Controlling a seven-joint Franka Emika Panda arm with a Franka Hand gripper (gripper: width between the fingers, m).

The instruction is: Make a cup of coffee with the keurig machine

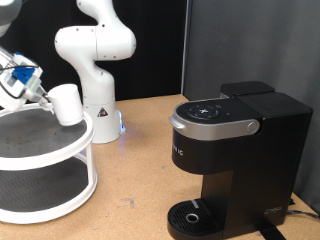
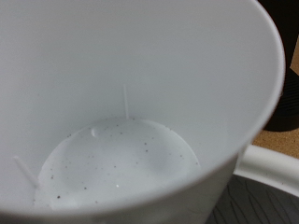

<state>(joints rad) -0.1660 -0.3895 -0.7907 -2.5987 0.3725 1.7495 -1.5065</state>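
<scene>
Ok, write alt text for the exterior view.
At the view's left, the end effector holds a white cup above a white two-tier round rack. A black keurig machine stands at the right on a wooden table, lid closed.

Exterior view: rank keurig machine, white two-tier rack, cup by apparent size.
1. keurig machine
2. white two-tier rack, cropped at the view's left, so close to the machine and unsure
3. cup, clearly smallest, at the gripper above the rack
</scene>
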